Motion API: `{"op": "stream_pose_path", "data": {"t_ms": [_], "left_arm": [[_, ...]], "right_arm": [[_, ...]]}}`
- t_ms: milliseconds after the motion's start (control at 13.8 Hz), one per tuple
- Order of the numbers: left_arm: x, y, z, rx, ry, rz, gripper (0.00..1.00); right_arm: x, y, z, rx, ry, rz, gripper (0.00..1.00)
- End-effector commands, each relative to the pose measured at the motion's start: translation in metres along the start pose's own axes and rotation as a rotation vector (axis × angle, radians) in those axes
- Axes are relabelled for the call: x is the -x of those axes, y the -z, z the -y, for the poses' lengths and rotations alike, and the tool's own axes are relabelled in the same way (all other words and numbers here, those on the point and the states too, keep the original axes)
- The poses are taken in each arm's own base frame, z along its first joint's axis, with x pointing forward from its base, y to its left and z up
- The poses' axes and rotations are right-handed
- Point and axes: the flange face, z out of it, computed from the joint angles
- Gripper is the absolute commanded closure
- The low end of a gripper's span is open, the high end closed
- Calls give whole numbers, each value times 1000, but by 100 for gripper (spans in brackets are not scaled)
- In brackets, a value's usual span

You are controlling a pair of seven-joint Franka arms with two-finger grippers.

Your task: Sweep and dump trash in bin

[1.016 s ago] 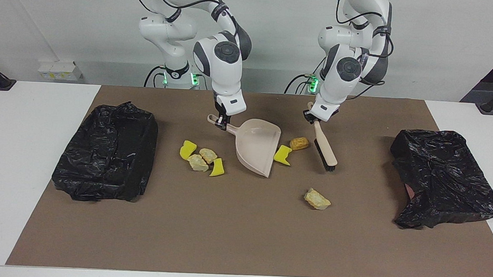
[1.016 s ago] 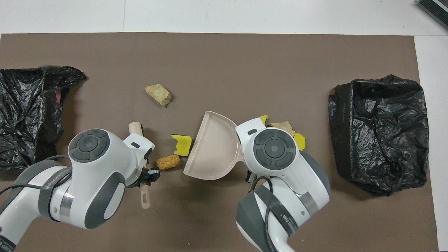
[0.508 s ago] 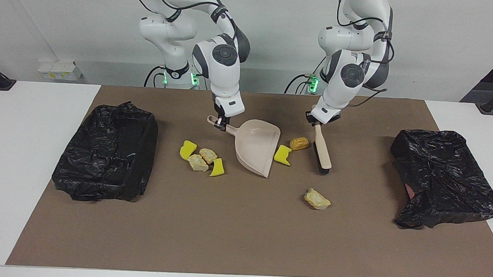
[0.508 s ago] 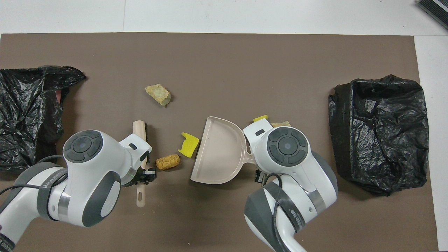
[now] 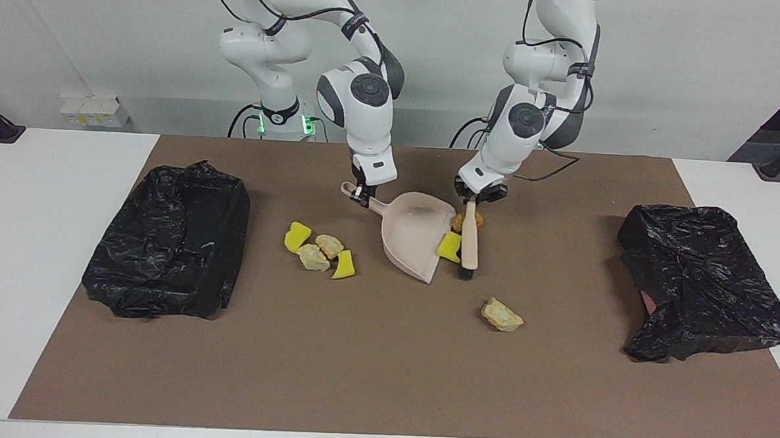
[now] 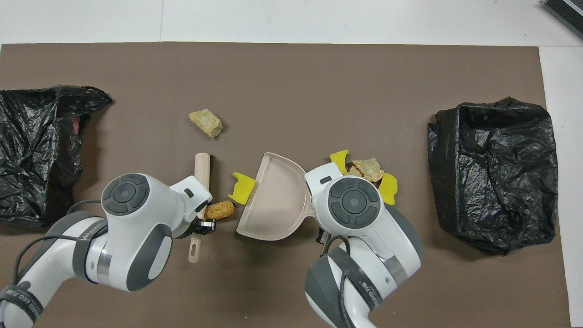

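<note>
left claw (image 5: 476, 198) clamped on the handle of the brush (image 5: 470, 241), over the brown mat (image 5: 383, 377) near mid-bench. brush lies slanted, bristle end (image 5: 466, 272) down on the mat, away from the robots. in the overhead view the brush (image 6: 201, 182) runs out from under the left wrist, its handle tip with the hang hole toward the robots.

right claw (image 5: 363, 197) gripping the handle of the beige dustpan (image 5: 412, 236). pan mouth faces the brush, its lip low at the mat, its handle end raised. overhead, the dustpan (image 6: 273, 200) sits just beside the right wrist.

trash, seven bits:
- yellow sponge piece (image 5: 449, 246) between the brush and the pan's lip, clear of the brush; overhead (image 6: 242, 187) it is at the pan's open edge.
- golden bread chunk (image 5: 459, 220) just under the left claw, between brush handle and pan, nearer the robots than the sponge piece; overhead (image 6: 219, 210).
- lone pale chunk (image 5: 501, 315) apart on the mat, farther from the robots than the brush tip; overhead (image 6: 206, 122).
- cluster of four (image 5: 319, 249), two yellow and two tan, beside the pan's back toward the right arm's end, untouched by either claw; overhead (image 6: 366, 173).

black-bagged bin (image 5: 168, 239) at the right arm's end, another black bag (image 5: 703, 279) at the left arm's end, both well apart from the claws.
</note>
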Motion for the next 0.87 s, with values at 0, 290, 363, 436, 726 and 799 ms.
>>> {"op": "stream_pose_path", "data": {"t_ms": [0,290,363,436,726,799], "left_arm": [[-2,9,-34,17,-67,-8,100],[-14,61,-44,28,-91,44,100],[-17,64,-26,27,-52,69,100],[-14,62,-16,13,-27,104,100],[10,49,24,-32,227,162,100],[14,47,27,-41,291,161,100]], "right_arm": [[-3,-4,3,-12,-19,-23,100],[-3,-3,3,-12,-19,-23,100],[-3,-3,3,-12,-18,-23,100],[-3,-4,3,-12,-13,-23,100],[-1,-7,-1,-13,49,-24,100],[-2,-5,0,-10,55,-27,100]]}}
